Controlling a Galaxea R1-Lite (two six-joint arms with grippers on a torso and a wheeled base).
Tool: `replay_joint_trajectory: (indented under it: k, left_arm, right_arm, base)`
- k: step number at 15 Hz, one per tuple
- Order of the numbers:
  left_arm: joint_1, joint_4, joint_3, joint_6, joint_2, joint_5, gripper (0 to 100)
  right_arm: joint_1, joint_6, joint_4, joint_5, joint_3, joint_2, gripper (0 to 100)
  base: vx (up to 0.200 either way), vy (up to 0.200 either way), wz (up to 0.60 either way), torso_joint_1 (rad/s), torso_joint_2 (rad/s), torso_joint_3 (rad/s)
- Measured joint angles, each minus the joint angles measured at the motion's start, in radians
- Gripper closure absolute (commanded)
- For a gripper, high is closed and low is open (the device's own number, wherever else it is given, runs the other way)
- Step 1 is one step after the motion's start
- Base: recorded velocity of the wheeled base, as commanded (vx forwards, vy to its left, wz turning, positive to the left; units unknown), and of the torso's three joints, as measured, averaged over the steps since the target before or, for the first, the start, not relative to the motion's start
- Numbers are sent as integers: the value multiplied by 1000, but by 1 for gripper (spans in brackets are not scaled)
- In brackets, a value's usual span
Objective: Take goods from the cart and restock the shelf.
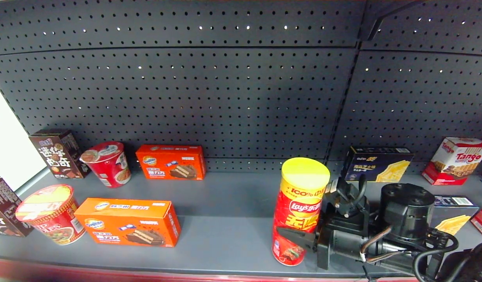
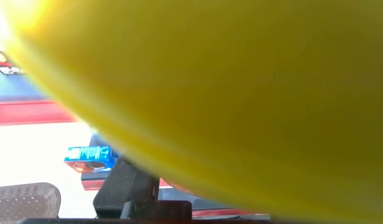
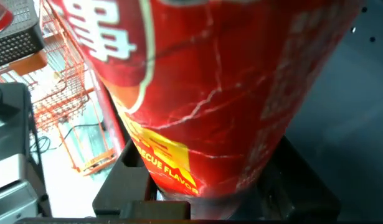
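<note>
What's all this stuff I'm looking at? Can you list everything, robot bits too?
chips can: one, red with a yellow lid, upright near the shelf's front, right of middle
orange boxes: two, orange, left half, one at the back, one in front
noodle cups: two, red, left, one at the back, one in front
brown boxes: two, dark brown, far left
navy box: one, navy and yellow, back right
wafer box: one, red and white, far right
shelf: one, grey, pegboard behind
cart: one, orange wire, on the floor
yellow thing: one, close against the left wrist camera
right hand: one, black, shut on the chips can
</note>
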Motion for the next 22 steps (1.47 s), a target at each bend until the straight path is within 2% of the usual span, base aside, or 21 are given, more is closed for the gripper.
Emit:
replay_joint_trajectory:
  k: [1, 2, 8, 12, 22]
  left_arm:
    - [0, 1, 1, 0, -3, 0, 100]
    - [0, 2, 2, 0, -5, 0, 100]
    - [0, 4, 7, 0, -17, 0, 100]
    - [0, 58, -3, 0, -46, 0, 100]
    - [0, 59, 5, 0, -79, -1, 100]
  right_arm:
    - [0, -1, -1, 0, -6, 11, 100]
    - [0, -1, -5, 0, -11, 22, 0]
    - [-1, -3, -11, 0, -2, 30, 0]
    - [-7, -4, -16, 0, 41, -3, 0]
    - [-65, -17, 19, 1, 160, -212, 0]
  base:
    - [0, 0, 0, 0, 0, 0]
    - [0, 0, 0, 0, 0, 0]
    - [0, 0, 0, 0, 0, 0]
    - [0, 0, 0, 0, 0, 0]
    - [0, 0, 0, 0, 0, 0]
